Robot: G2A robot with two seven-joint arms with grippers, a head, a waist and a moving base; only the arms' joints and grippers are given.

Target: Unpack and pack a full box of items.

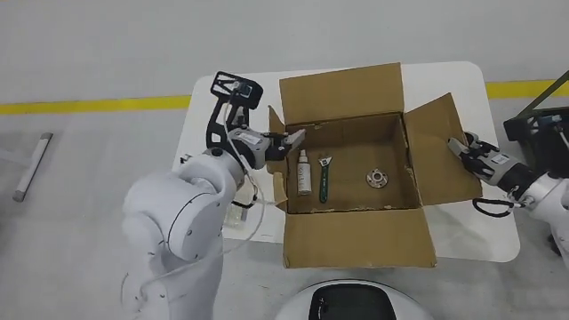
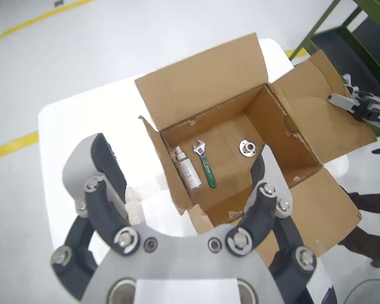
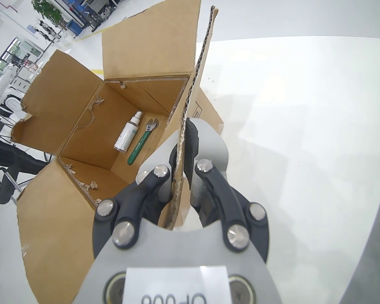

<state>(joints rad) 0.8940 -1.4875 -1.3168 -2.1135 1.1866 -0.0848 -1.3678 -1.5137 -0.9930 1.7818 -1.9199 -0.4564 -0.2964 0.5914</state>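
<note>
Open cardboard box (image 1: 359, 238) at the centre of the white worktop (image 1: 471, 80), three items on its floor.

Left claw (image 1: 292, 140) released, hanging over the box's 9 o'clock rim. Nearest it, a white spray bottle (image 1: 304, 174): probably light, smooth and apt to roll, so grip across the body. Just beside it, a green-handled wrench (image 1: 324, 179): stiff and heavier, take mid-handle. Toward 3 o'clock, a small round metal flange (image 1: 377, 178) lies flat; its raised hub looks the best pinch. Farthest, the right claw (image 3: 183, 140) is clenched on the 3 o'clock flap (image 1: 444, 151), brown corrugated board with torn edges that likely bends easily.
</note>
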